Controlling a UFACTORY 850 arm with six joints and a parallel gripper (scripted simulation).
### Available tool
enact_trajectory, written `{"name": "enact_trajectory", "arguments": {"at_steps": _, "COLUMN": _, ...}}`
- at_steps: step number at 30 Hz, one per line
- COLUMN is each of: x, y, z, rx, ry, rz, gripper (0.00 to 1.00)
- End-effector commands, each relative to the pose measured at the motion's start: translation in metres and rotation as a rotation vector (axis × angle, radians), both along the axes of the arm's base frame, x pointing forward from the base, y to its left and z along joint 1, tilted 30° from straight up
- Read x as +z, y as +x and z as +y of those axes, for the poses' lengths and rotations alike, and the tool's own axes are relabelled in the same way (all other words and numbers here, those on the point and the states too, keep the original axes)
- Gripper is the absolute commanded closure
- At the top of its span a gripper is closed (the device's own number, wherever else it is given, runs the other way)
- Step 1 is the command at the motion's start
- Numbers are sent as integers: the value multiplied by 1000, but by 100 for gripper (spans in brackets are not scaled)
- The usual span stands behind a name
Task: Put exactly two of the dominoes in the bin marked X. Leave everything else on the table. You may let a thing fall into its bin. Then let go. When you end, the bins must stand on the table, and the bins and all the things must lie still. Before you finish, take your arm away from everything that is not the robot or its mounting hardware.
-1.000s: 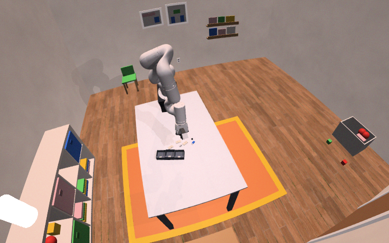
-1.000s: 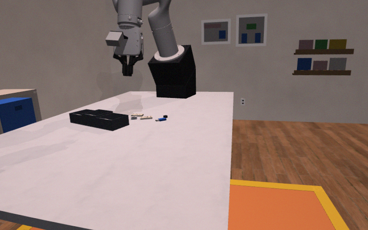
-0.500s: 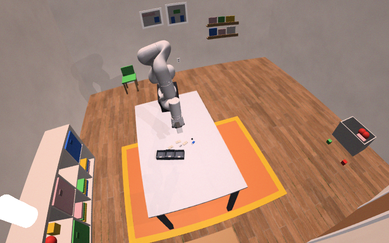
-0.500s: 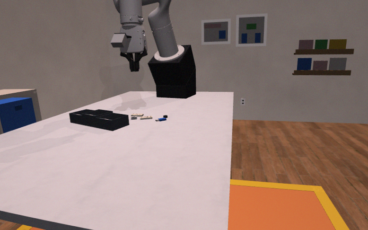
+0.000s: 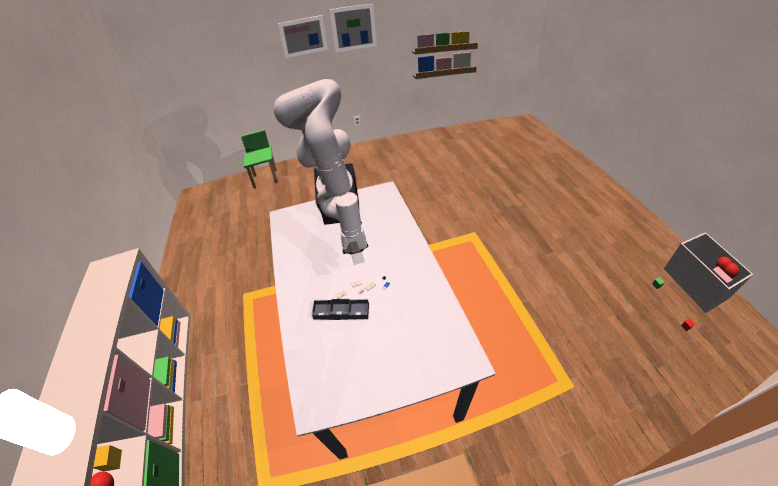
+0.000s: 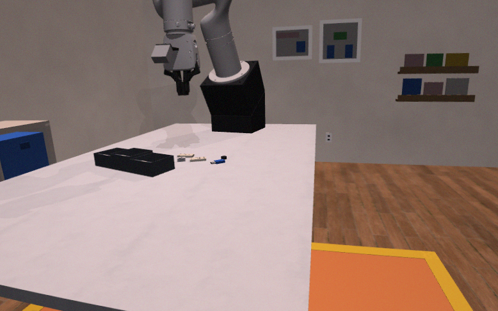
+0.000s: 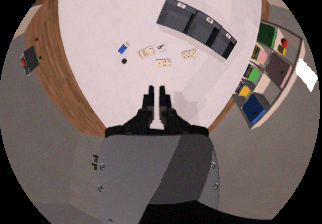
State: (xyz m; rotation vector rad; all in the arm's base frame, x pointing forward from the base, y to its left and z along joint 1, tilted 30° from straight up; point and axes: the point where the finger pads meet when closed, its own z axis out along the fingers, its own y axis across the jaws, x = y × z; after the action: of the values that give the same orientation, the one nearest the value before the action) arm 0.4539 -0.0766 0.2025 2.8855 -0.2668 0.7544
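Note:
Three tan dominoes lie flat on the white table, one [image 5: 356,282], a second [image 5: 370,286] and a third [image 5: 341,294]; they also show in the wrist view [image 7: 145,53] [image 7: 162,63] [image 7: 189,54]. A black bin with three compartments [image 5: 341,309] stands just in front of them, and also shows in the side view [image 6: 134,160]. Its marks are too small to read. My gripper [image 6: 182,91] hangs high above the table, behind the dominoes, pointing down. It is slightly open with nothing between the fingers.
A blue stick [image 6: 217,161], a small black cube [image 6: 223,157] and a small grey piece [image 6: 181,159] lie beside the dominoes. The arm's black base [image 6: 235,98] stands at the table's far edge. A shelf unit [image 5: 114,374] stands left of the table.

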Motion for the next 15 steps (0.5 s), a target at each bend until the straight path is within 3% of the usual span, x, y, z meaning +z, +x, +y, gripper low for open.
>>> {"name": "enact_trajectory", "arguments": {"at_steps": 1, "x": -3, "y": 6, "z": -15, "rx": -86, "ry": 47, "rz": -20, "gripper": 93}}
{"name": "enact_trajectory", "arguments": {"at_steps": 8, "x": -14, "y": 25, "z": -69, "rx": -265, "ry": 144, "rz": -58, "gripper": 93}}
{"name": "enact_trajectory", "arguments": {"at_steps": 10, "x": -14, "y": 25, "z": -69, "rx": -265, "ry": 144, "rz": -58, "gripper": 93}}
{"name": "enact_trajectory", "arguments": {"at_steps": 15, "x": -22, "y": 38, "z": -108, "rx": -265, "ry": 144, "rz": -59, "gripper": 93}}
